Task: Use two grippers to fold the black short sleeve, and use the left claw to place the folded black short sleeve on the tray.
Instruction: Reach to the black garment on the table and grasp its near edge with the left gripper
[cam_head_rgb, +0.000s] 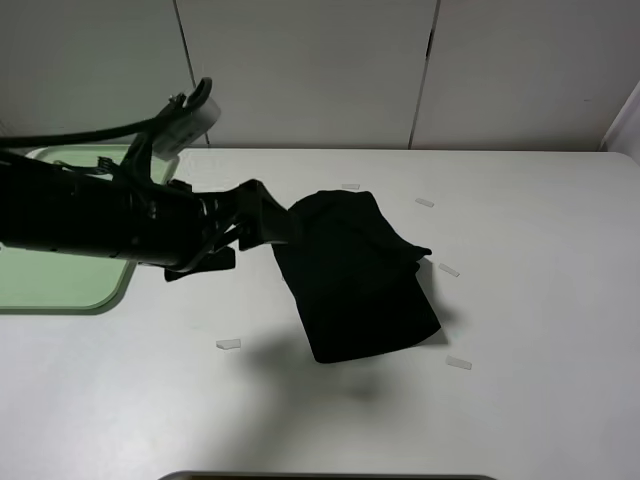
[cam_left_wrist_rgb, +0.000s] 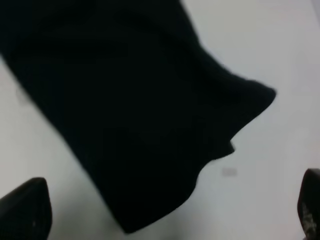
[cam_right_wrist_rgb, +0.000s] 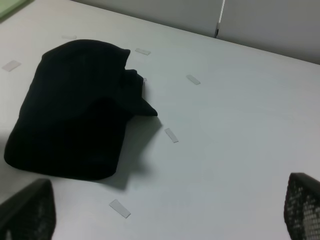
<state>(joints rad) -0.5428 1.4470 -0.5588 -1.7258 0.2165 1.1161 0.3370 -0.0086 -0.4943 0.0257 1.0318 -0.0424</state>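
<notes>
Black short sleeve (cam_head_rgb: 358, 280), soft matte fabric, folded into a compact bundle, lying on the white table (cam_head_rgb: 540, 330) near its middle, with 1 loose flap (cam_right_wrist_rgb: 140, 102) poking out at its side. Left claw (cam_head_rgb: 275, 222), jaws spread wide and holding nothing, hovers at the bundle's tray-side edge; the right gripper (cam_right_wrist_rgb: 165, 210), likewise released, shows only 2 dark fingertips (cam_right_wrist_rgb: 27, 210). Mint-green tray (cam_head_rgb: 60, 285) sits at the table's left, well apart from the shirt; several whitish tape strips (cam_head_rgb: 228, 345) surround the bundle.
</notes>
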